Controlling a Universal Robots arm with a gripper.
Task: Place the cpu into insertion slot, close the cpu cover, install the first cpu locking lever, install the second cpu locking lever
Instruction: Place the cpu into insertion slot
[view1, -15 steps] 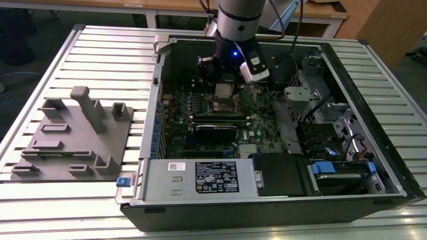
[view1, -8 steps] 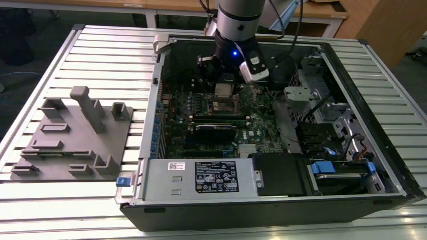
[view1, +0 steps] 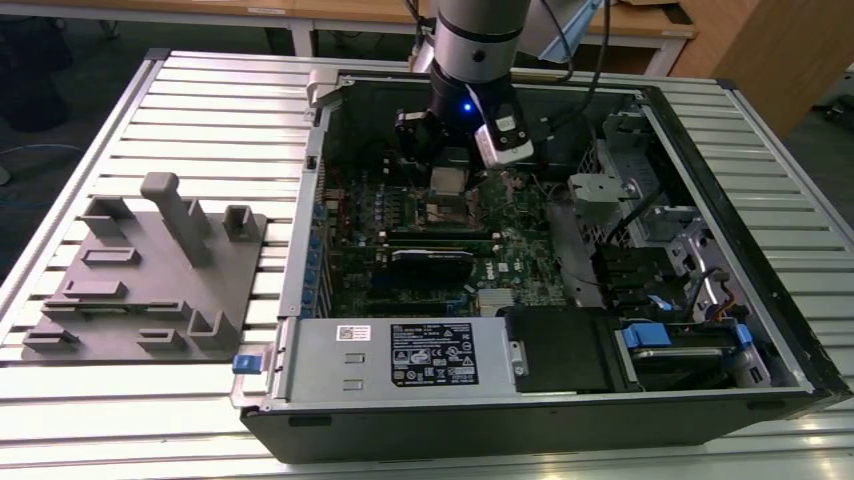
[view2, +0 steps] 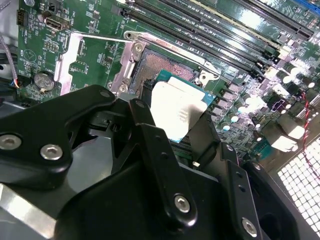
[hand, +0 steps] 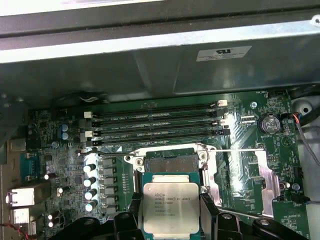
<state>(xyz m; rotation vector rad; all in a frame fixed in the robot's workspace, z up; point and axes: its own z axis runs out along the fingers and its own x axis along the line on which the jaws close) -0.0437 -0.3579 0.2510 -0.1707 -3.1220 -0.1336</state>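
1. End effector (hand: 171, 204) is clamped on the cpu (hand: 171, 212). In the first wrist view a dark finger (hand: 135, 206) presses each opposite edge, metal top facing up.
2. The cpu hangs over the near edge of the insertion slot (hand: 171, 163), and part of the dark recess is uncovered beyond it. Cannot tell the gap between chip and socket.
3. The cpu cover (hand: 261, 175) lies swung open, beside the slot. A thin lever rod (hand: 235, 150) crosses the slot's far rim.
4. Risk: the chip looks offset from the recess. Lowering it this way could land a corner on the silvery rim and tilt it.
5. Risk: a tilted or forced seat would likely bend the socket contacts.
6. Risk: the grip is on the edges only. A slip would drop the chip askew, possibly toward the memory slots (hand: 155, 122).
7. Risk: the fingers straddle the socket frame and may catch the rim.
8. The computer case (view1: 534, 400) sits on the slatted tabletop (view1: 200, 130).
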